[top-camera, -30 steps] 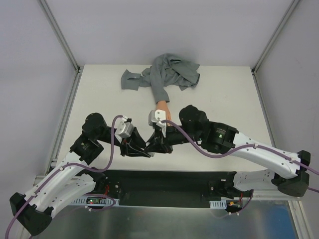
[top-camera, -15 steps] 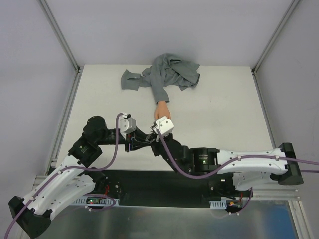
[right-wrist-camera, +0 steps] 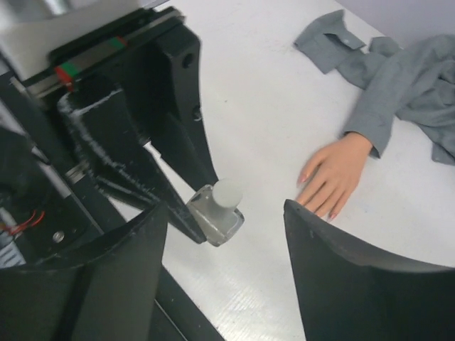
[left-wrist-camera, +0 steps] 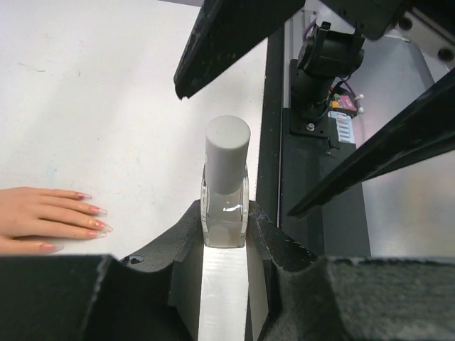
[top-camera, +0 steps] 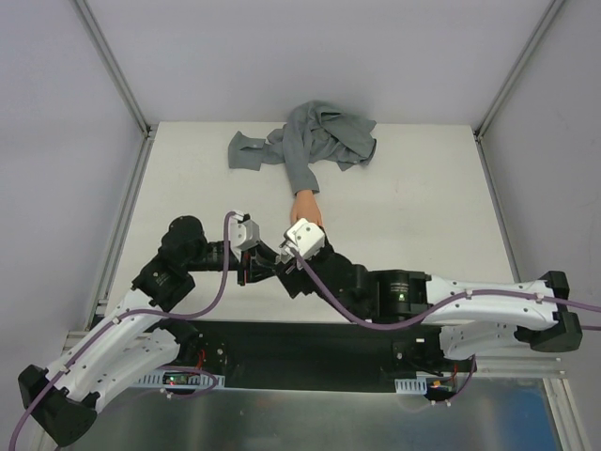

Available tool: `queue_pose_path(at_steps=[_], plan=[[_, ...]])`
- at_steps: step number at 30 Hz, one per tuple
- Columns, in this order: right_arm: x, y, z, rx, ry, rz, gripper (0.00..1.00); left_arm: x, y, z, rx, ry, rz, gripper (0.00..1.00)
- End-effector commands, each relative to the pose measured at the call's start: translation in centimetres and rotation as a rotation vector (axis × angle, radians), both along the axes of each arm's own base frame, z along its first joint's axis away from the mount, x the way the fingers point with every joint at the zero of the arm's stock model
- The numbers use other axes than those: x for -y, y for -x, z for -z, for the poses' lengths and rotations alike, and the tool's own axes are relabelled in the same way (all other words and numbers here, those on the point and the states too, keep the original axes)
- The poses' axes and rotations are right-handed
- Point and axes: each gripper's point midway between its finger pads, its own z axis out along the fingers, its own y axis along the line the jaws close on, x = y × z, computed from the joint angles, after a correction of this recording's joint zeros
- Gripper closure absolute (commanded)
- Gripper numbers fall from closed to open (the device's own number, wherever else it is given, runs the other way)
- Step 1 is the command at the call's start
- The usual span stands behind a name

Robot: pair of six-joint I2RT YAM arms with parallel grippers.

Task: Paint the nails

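The peach mannequin hand (top-camera: 305,207) lies palm down on the white table, its wrist in a grey sleeve (top-camera: 315,141). Its nails (left-wrist-camera: 97,212) look pinkish at the fingertips (right-wrist-camera: 318,199). My left gripper (left-wrist-camera: 226,222) is shut on a small clear glass bottle (left-wrist-camera: 226,202) with a white cap (right-wrist-camera: 227,192), holding it upright near the table's front edge, in front of the hand. My right gripper (right-wrist-camera: 224,209) hovers open over the bottle, one black finger (right-wrist-camera: 128,263) on each side of it, touching nothing.
The crumpled grey garment (top-camera: 329,132) lies at the back of the table. The black front rail (left-wrist-camera: 274,142) and the arm bases run just beyond the bottle. Both wrists crowd together at the front middle (top-camera: 277,258).
The right arm has moved a little toward the back, keeping its wrist beside the left one. Its jaws have spread from shut to wide open. The left gripper has kept its hold on the bottle.
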Motion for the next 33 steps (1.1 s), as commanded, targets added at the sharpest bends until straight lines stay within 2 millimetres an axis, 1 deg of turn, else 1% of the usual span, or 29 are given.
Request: queue_pose_path(at_steps=[1, 2, 3, 4, 5, 6, 7, 8, 9, 10, 13, 14, 15, 16, 19, 20, 25, 29, 31, 33], plan=[[0.7, 1.8, -2.4, -0.057, -0.03, -0.22, 0.29, 0.6, 0.6, -2.5, 0.046, 0.054, 0.083, 1.0], [0.8, 1.8, -2.4, -0.083, -0.053, -0.223, 0.27, 0.7, 0.9, -2.4, 0.028, 0.051, 0.108, 1.0], [1.4, 0.8, -2.8, -0.101, -0.084, -0.203, 0.23, 0.8, 1.7, -2.6, 0.02, 0.056, 0.16, 1.0], [1.4, 1.5, -3.6, -0.132, -0.125, -0.261, 0.23, 0.8, 2.0, -2.5, 0.009, 0.055, 0.181, 1.0], [1.3, 1.7, -3.8, -0.16, -0.157, -0.28, 0.22, 1.0, 2.2, -2.6, -0.002, 0.055, 0.203, 1.0], [1.5, 1.1, -4.2, -0.168, -0.174, -0.285, 0.2, 1.0, 2.6, -2.6, -0.01, 0.056, 0.232, 1.0], [1.3, 2.0, -4.3, -0.184, -0.179, -0.35, 0.19, 1.0, 2.7, -2.6, -0.015, 0.056, 0.238, 1.0], [1.3, 2.3, -4.6, -0.188, -0.183, -0.377, 0.18, 1.1, 2.7, -2.4, -0.025, 0.053, 0.245, 1.0], [1.4, 2.0, -4.9, -0.177, -0.183, -0.394, 0.17, 1.0, 2.8, -2.3, -0.03, 0.052, 0.251, 1.0], [1.1, 2.9, -4.9, -0.193, -0.181, -0.459, 0.16, 1.0, 3.1, -2.4, -0.035, 0.053, 0.269, 1.0], [1.1, 3.1, -5.3, -0.201, -0.189, -0.538, 0.16, 1.1, 3.8, -2.4, -0.042, 0.056, 0.309, 1.0], [0.9, 3.0, -5.3, -0.209, -0.19, -0.556, 0.18, 1.1, 4.0, -2.5, -0.043, 0.057, 0.322, 1.0], [0.9, 3.3, -5.5, -0.228, -0.198, -0.608, 0.2, 1.1, 4.2, -2.5, -0.044, 0.058, 0.332, 1.0], [0.8, 3.3, -6.0, -0.229, -0.206, -0.629, 0.22, 1.0, 4.5, -2.7, -0.043, 0.061, 0.349, 1.0], [0.5, 3.3, -6.1, -0.249, -0.205, -0.675, 0.3, 1.1, 4.6, -2.6, -0.048, 0.061, 0.364, 1.0], [0.4, 3.2, -6.1, -0.247, -0.204, -0.682, 0.34, 1.1, 4.7, -2.6, -0.049, 0.061, 0.369, 1.0], [0.1, 2.7, -5.0, -0.253, -0.176, -0.695, 0.37, 1.0, 5.0, -2.8, -0.044, 0.065, 0.387, 1.0], [-0.1, 3.6, -3.6, -0.288, -0.154, -0.763, 0.38, 0.9, 5.2, -3.0, -0.029, 0.073, 0.392, 1.0], [0.0, 3.4, -3.3, -0.291, -0.15, -0.754, 0.38, 0.8, 5.4, -3.1, -0.02, 0.077, 0.4, 1.0], [0.0, 3.2, -2.9, -0.299, -0.146, -0.745, 0.42, 0.8, 5.5, -3.2, -0.013, 0.081, 0.405, 1.0]])
